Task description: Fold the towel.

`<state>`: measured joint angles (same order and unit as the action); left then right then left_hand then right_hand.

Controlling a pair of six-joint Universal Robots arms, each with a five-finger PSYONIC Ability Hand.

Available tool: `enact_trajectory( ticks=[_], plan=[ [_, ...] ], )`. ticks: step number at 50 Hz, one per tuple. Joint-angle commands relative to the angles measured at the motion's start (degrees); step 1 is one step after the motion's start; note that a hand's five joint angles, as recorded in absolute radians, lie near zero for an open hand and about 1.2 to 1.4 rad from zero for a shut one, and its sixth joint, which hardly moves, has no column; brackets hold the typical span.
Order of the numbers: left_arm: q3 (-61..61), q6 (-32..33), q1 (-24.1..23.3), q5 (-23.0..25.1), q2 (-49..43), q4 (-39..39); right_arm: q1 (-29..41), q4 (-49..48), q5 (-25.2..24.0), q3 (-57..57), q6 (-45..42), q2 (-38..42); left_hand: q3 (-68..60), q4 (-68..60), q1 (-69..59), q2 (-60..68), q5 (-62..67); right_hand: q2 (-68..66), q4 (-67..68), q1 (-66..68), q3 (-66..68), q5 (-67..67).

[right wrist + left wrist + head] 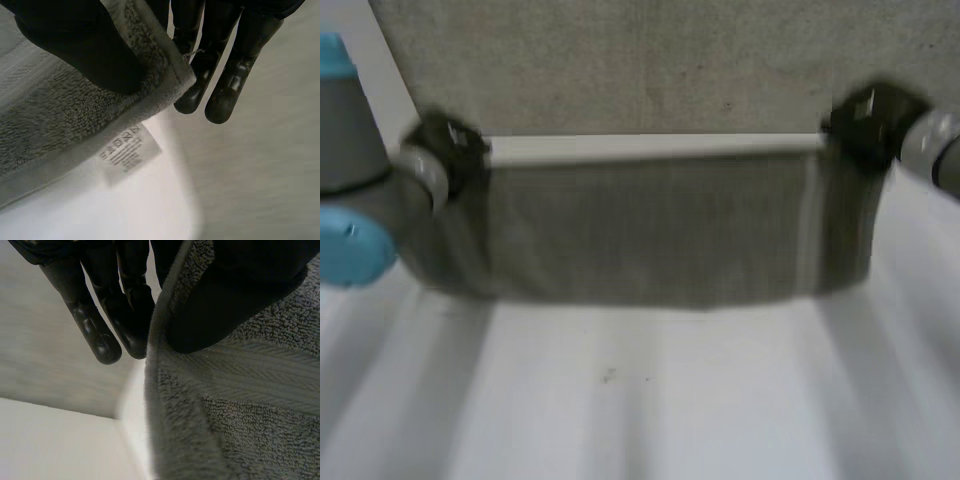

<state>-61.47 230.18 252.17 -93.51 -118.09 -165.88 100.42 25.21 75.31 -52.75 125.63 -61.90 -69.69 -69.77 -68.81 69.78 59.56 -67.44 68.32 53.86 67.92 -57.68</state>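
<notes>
On my left, the left arm (355, 200) was held well up over the desk (650, 400), and the left hand (445, 150) had the towel (650, 230) by its upper left corner. From the wrist camera I could see how: thumb flat on the near face, fingers (102, 342) straight behind the hem, the cloth pinched between them. A firm pinch, I'd say, set right at the side edge.

Across the middle, the towel hung clear of the desk as a wide grey band. Its top edge was drawn fairly straight between the two hands and its lower edge bellied down a little. That sag said it all: thick terry, soft and limp, with some weight and no stiffness. My read was that it won't slip through a pinch, but any slack will let it droop and bunch. The hemmed corners looked the best hold, as the cloth is doubled and firmer there.

Over on the right, the right hand (865, 125) matched it at the upper right corner, level with the left or a touch farther off. Its thumb pressed the towel's face and its fingers (225, 95) backed the corner, clamped on the cloth. A white care label (127, 150) dangled from the hem just below that grip.
</notes>
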Motion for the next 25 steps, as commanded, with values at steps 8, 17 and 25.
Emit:
enact_trajectory(
  ticks=[8, 17, 25],
  plan=[
    [23.9, -15.3, -4.3, -7.9, -2.2, -24.1, 1.8, -41.2, 4.8, -2.1, 11.3, -9.9, -10.3, -10.2, -11.2, 10.2, 10.4, -12.6, 11.7, 26.1, 12.1, -12.3],
    [0.6, -17.2, -3.1, -4.3, -1.0, -21.2, 1.7, -29.1, -1.4, -13.2, 9.3, -5.6, -10.3, -10.2, -11.2, 10.2, 10.4, -12.6, 11.7, 26.1, 12.1, -12.3],
    [-20.1, -17.4, -1.3, 1.0, -1.1, -22.3, 1.2, -19.3, -2.6, -25.0, 2.4, 0.1, -10.3, -10.2, -11.2, 10.2, 10.4, -12.6, 11.7, 26.1, 12.1, -12.3]
  ],
)
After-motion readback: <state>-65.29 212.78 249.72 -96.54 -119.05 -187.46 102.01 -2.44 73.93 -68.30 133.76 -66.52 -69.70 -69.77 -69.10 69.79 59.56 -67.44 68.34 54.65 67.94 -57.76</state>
